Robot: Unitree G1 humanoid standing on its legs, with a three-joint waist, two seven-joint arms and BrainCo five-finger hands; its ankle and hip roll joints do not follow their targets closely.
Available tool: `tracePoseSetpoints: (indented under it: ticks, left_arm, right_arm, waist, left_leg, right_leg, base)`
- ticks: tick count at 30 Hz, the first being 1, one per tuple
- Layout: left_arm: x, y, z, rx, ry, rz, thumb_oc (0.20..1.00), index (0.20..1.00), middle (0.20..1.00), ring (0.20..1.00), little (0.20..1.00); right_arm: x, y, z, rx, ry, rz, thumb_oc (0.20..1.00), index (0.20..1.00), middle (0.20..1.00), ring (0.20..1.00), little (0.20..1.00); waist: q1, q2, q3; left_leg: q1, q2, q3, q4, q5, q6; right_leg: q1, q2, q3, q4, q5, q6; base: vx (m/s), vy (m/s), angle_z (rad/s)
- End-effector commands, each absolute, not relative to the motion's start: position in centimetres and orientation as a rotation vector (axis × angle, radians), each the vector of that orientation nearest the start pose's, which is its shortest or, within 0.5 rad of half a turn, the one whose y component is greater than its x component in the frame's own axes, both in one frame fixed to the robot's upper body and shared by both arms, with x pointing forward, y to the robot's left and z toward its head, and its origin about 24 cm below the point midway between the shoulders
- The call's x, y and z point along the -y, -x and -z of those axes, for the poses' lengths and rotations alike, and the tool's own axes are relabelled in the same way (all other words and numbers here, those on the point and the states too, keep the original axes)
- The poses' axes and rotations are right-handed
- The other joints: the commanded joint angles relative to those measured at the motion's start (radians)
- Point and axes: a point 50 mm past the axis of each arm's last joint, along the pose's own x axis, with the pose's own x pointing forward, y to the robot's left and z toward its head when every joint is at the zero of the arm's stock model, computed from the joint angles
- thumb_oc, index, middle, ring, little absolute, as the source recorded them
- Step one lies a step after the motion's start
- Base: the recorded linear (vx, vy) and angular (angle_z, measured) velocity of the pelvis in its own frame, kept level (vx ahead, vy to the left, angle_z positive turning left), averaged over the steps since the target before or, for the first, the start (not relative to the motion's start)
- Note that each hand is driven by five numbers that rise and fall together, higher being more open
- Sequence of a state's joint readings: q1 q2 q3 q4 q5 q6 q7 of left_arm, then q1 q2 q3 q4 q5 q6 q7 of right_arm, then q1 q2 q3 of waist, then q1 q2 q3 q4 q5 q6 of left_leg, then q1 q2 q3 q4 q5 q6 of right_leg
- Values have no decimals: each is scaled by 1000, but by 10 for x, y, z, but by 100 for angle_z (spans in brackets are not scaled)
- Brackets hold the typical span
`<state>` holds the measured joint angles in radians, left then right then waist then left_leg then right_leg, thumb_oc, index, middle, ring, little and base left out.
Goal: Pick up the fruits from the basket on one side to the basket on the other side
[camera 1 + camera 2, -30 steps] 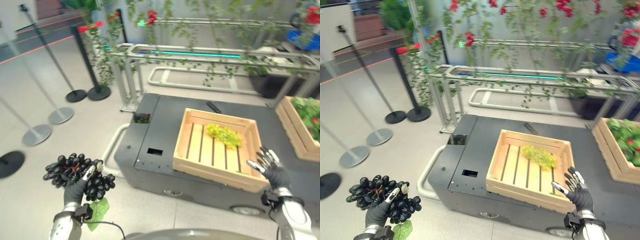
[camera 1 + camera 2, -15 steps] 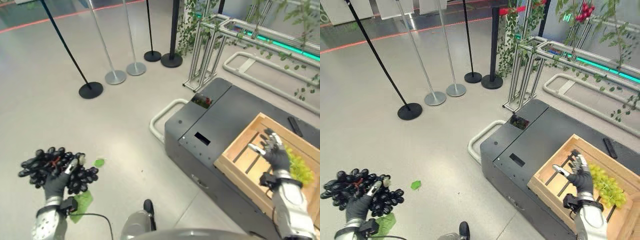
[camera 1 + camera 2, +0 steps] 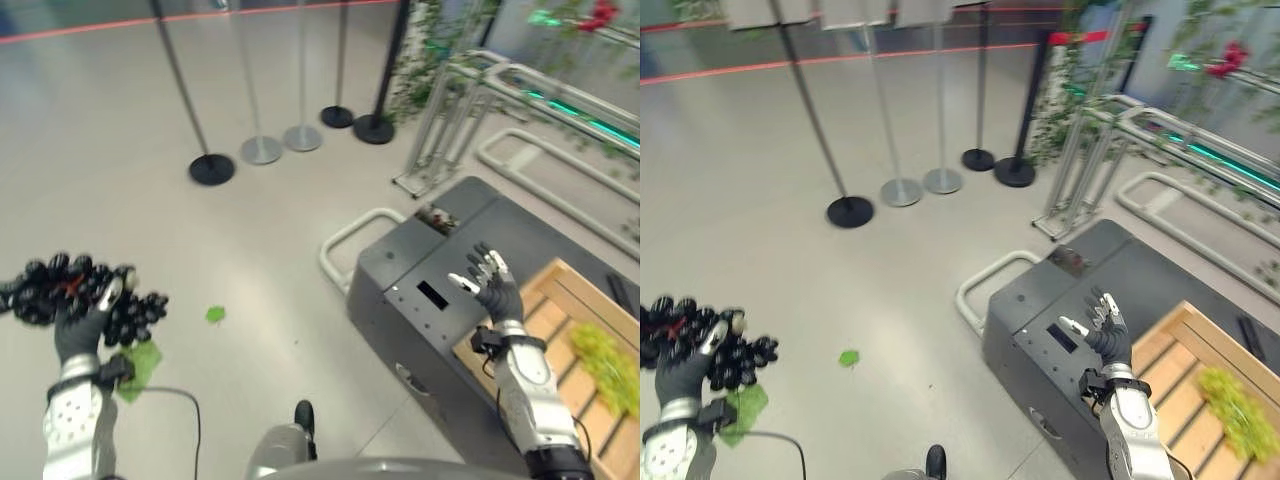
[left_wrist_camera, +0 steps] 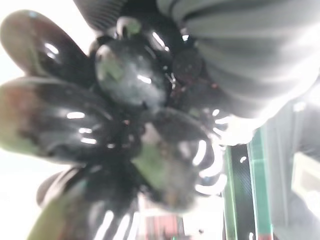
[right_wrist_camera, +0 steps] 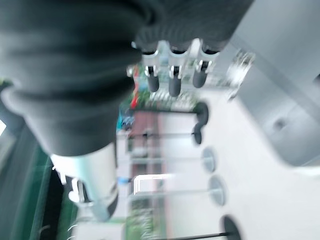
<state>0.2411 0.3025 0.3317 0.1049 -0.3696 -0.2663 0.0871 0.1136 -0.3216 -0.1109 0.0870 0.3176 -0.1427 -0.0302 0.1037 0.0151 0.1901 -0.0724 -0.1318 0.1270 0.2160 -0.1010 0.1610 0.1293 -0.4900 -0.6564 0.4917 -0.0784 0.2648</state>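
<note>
Bare grey floor is under your left hand, which grips the black grapes well clear of the wooden crate, right hand spread open beside it, so they'll probably drop short.

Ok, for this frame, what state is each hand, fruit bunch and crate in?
Left hand: shut on the black grapes, held above the floor.
Black grapes: gripped, off the ground.
Right hand: open, empty, raised over the grey cart.
Green grapes: lying in the wooden crate.
</note>
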Motion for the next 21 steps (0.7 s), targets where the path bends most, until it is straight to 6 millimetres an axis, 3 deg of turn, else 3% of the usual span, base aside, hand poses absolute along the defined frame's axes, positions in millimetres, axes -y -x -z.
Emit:
tracePoseSetpoints:
  ticks: [1,2,4,7,8,9,10,11,13,14,16,17,20,21]
  left_arm:
    - [-312,-186,-81,245,-152,-420,200,200,200,200,200]
    - [-301,-191,-76,225,-143,-364,200,200,200,200,200]
    - [-292,-194,-71,211,-115,-327,200,200,200,200,200]
    - [-281,-200,-66,196,-87,-270,200,200,200,200,200]
    - [-277,-201,-64,193,-70,-256,200,200,200,200,200]
    - [-277,-201,-64,193,-70,-255,200,200,200,200,200]
    - [-271,-200,-57,177,-42,-242,200,200,200,200,200]
    - [-271,-199,-55,171,-27,-248,200,200,200,200,200]
    - [-267,-199,-49,155,25,-253,200,200,200,200,200]
    - [-267,-199,-49,156,26,-253,200,200,200,200,200]
    - [-264,-200,-47,147,37,-237,200,200,200,200,200]
    - [-263,-200,-47,147,37,-236,200,200,200,200,200]
    - [-259,-200,-42,129,62,-216,200,200,200,200,200]
    - [-259,-200,-42,129,62,-216,200,200,200,200,200]
  right_arm:
    - [250,-241,-51,107,16,162,1000,1000,1000,1000,1000]
    - [256,-235,-46,87,2,181,1000,1000,1000,1000,1000]
    - [260,-231,-41,66,5,191,1000,1000,1000,1000,1000]
    - [260,-228,-35,40,-3,189,1000,1000,1000,1000,1000]
    - [261,-228,-35,40,-6,185,1000,1000,1000,1000,1000]
    - [261,-227,-35,40,-6,186,1000,1000,1000,1000,1000]
    - [262,-227,-35,39,-2,187,1000,1000,1000,1000,1000]
    - [262,-230,-37,44,1,186,1000,1000,1000,1000,1000]
    - [262,-238,-47,74,24,179,1000,1000,1000,1000,1000]
    - [263,-238,-47,75,24,180,1000,1000,1000,1000,1000]
    - [268,-241,-57,116,30,205,1000,1000,1000,1000,1000]
    - [269,-241,-57,117,30,206,1000,1000,1000,1000,1000]
    - [282,-238,-63,123,80,236,1000,1000,1000,1000,1000]
    - [282,-238,-63,123,80,237,1000,1000,1000,1000,1000]
  waist:
    - [-23,-43,-29]
    - [-73,-49,-24]
    - [-118,-58,-40]
    - [-140,-65,-60]
    - [-138,-68,-72]
    - [-144,-72,-71]
    - [-128,-58,-91]
    - [-127,-57,-93]
    - [-109,-23,-89]
    - [-112,-27,-89]
    - [-89,-2,-88]
    - [-93,-5,-88]
    - [-85,18,-79]
    - [-88,19,-79]
  left_leg:
    - [127,-14,-68,-151,-15,-138]
    - [163,-54,-169,-157,-25,-126]
    - [185,-77,-257,-146,-36,-114]
    - [233,-84,-371,-129,-69,-101]
    - [249,-75,-411,-125,-81,-109]
    - [249,-79,-417,-127,-73,-109]
    - [276,-46,-450,-137,-100,-122]
    - [277,-42,-466,-135,-95,-133]
    - [282,12,-470,-136,-101,-167]
    - [279,6,-474,-137,-94,-166]
    - [269,72,-494,-148,-62,-230]
    - [266,67,-500,-150,-55,-230]
    - [233,119,-531,-149,-9,-281]
    - [233,120,-533,-150,-9,-281]
  right_leg:
    - [-357,273,137,-301,273,-24]
    - [-450,359,165,-269,294,-24]
    - [-478,400,197,-299,306,-40]
    - [-474,448,301,-344,289,-89]
    - [-438,447,340,-387,257,-107]
    - [-435,441,336,-393,262,-107]
    - [-378,430,358,-439,231,-126]
    - [-370,397,357,-432,249,-125]
    - [-343,361,346,-427,238,-125]
    - [-345,354,344,-429,242,-124]
    - [-307,321,334,-419,211,-131]
    - [-308,314,331,-421,215,-130]
    - [-259,305,326,-402,166,-140]
    - [-258,305,324,-401,164,-140]
  base:
    - [318,267,135]
    - [217,102,144]
    - [275,4,215]
    - [256,-174,220]
    - [170,-203,171]
    - [209,-311,170]
    - [152,-267,212]
    - [220,-376,146]
    - [69,-236,109]
    - [30,-299,118]
    - [40,-344,86]
    - [-2,-229,37]
    - [-21,-258,32]
    - [-44,-323,14]
